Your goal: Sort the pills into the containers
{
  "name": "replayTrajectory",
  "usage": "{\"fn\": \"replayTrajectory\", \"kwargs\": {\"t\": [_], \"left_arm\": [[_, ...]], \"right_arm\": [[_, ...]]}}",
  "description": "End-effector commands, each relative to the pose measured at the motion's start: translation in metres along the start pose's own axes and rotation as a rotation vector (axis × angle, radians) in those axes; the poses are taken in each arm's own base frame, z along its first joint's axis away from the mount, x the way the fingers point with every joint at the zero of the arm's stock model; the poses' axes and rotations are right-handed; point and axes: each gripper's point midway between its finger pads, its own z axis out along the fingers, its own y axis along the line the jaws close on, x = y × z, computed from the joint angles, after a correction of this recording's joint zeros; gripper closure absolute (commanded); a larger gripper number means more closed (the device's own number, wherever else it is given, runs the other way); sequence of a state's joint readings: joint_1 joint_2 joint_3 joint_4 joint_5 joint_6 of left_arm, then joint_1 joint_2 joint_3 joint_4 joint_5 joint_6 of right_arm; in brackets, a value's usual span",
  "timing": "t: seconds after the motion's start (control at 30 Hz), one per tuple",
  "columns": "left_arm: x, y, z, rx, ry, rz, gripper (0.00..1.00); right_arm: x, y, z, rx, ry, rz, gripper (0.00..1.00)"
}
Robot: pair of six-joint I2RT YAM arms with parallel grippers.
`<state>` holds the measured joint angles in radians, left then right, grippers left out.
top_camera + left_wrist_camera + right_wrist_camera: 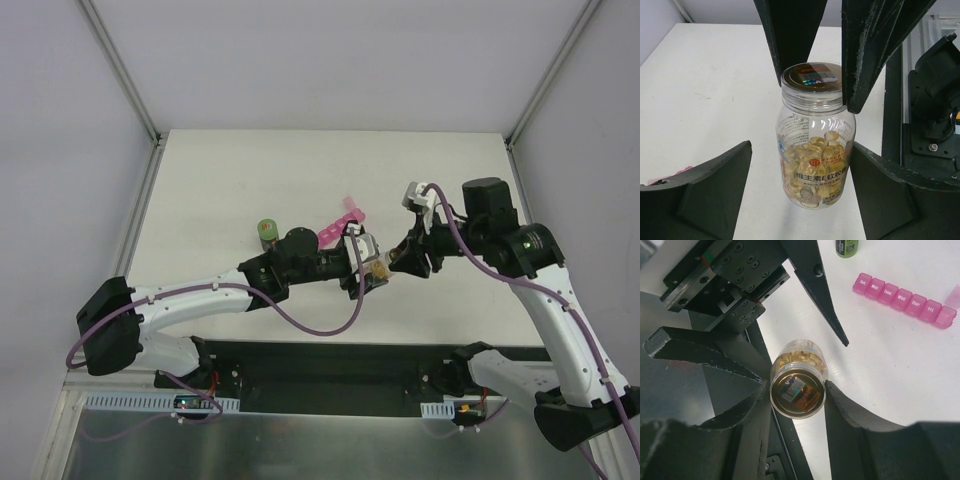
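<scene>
**A green bottle (267, 232) on the white table (300, 170)**

You see the green bottle standing upright, with a green top, a little left of the table's middle. In the right wrist view the top edge cuts it. Along the near edge of the table you find a black strip (330, 362), and then a grey metal sheet (300, 450).

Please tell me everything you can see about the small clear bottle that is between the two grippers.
The bottle is small, round, of clear plastic, with a shiny printed seal on top and a label with red characters. Amber pills fill roughly its lower half. The right gripper clamps its top from both sides. The left gripper is open, one finger on each side of its body. It does not rest on the table.
</scene>
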<state>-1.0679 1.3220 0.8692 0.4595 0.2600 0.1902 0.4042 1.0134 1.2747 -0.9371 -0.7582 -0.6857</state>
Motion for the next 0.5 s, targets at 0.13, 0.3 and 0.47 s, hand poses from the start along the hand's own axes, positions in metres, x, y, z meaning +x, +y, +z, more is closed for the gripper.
{"fn": "replayTrajectory", "kwargs": {"t": [0.13,0.3,0.47], "left_arm": [[-0.02,-0.008,0.004,0.046,-0.041,-0.009,0.24],[-0.015,-0.013,0.006,0.061,-0.028,-0.011,0.17],[-0.016,-0.013,0.007,0.063,-0.029,-0.006,0.19]], "right_arm": [[-0.013,-0.003,0.002,0.023,-0.055,0.029,0.86],[-0.014,-0.003,0.006,0.009,-0.057,0.059,0.86],[-0.014,-0.001,0.009,-0.018,-0.059,0.075,0.86]]}}
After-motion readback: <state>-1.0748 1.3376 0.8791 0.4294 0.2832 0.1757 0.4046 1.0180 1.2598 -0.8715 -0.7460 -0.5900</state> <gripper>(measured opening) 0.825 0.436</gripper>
